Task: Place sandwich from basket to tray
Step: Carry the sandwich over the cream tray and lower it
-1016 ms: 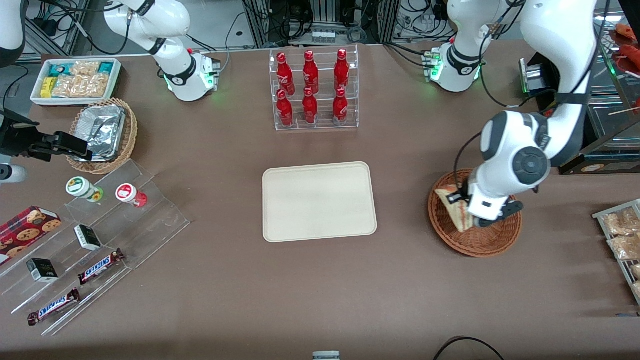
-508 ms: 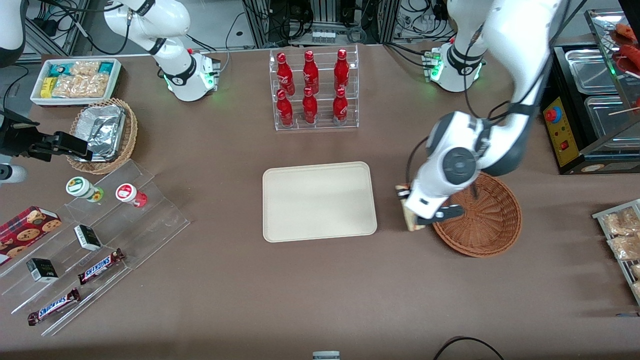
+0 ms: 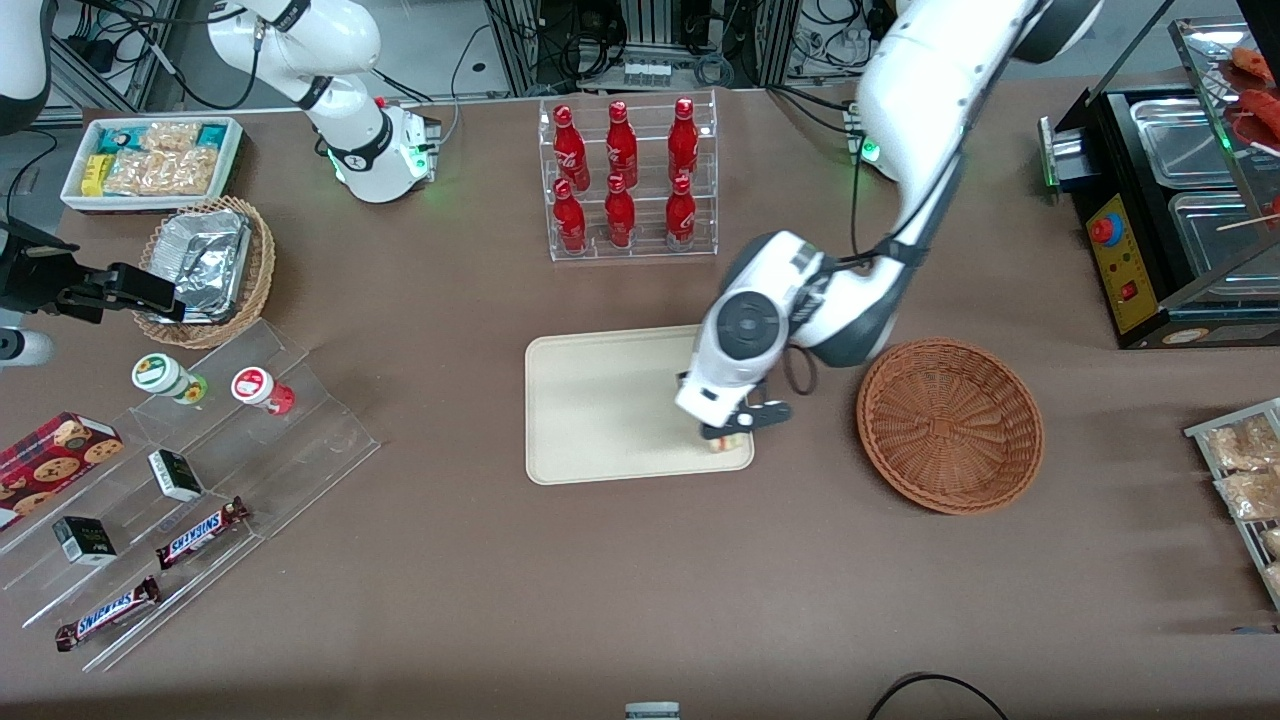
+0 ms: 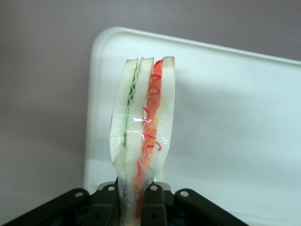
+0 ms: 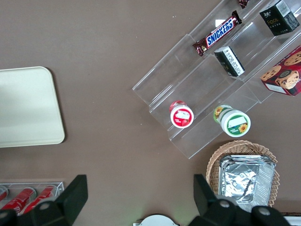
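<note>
Clamped on the lower end of the sandwich (image 4: 143, 136), the jaws of the gripper (image 4: 136, 202) hold it between two black fingers (image 4: 154, 205). In the wrist view the wedge runs lengthwise straight out from the fingers, cut edge facing the camera — pale bread slices with a green layer on one side and a red-orange layer on the other, all under clear wrap.

From the front, the gripper (image 3: 727, 432) hangs over the tray (image 3: 610, 400), at about the tray's 4 o'clock corner, the one nearest the basket (image 3: 950, 425). Only a small pale corner of the sandwich (image 3: 728, 443) shows under the wrist there. The basket sits on the brown table (image 3: 640, 580) at 3 o'clock from the tray, near it but apart.

At 12 o'clock from the tray stands a clear rack of six red bottles (image 3: 625, 180); their white script is too small to read. Toward the parked arm's end of the table — at roughly 8 o'clock from the tray — a stepped clear display (image 3: 200, 480) carries two bars (image 3: 200, 532) whose wrappers read "SNICKERS". Two round-lidded cups and a red cookie box (image 3: 55, 458) sit by it; their labels cannot be read.
</note>
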Controlling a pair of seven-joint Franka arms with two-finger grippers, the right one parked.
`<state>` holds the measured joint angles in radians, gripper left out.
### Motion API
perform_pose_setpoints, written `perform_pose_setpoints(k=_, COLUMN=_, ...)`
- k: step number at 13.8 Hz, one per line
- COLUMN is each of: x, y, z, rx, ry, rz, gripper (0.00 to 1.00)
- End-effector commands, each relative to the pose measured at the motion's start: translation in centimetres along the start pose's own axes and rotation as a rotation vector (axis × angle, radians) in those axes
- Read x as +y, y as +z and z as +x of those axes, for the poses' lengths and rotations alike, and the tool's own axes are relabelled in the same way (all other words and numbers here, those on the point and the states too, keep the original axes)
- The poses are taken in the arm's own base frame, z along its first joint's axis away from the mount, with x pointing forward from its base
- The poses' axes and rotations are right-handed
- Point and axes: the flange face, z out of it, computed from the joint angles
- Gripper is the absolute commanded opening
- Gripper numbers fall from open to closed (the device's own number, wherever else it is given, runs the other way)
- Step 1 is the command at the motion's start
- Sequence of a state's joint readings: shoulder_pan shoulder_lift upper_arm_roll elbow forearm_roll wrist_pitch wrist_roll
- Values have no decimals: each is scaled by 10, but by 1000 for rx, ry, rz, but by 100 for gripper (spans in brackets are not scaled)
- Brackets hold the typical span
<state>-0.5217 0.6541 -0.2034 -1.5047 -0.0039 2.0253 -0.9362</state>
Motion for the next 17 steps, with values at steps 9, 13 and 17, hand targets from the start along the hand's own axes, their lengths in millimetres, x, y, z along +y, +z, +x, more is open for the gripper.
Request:
perform_pose_setpoints(k=9, x=96, y=36, z=-41, rx=-8, ry=15, rz=-48, gripper=0)
perform_pose_setpoints(k=13, x=94, y=39, z=-38, rx=-13, ry=17, rz=-31, gripper=0)
perform_pose_setpoints(k=17, x=87, y=43, z=-39, rx=-38, ry=79, rz=18, gripper=0)
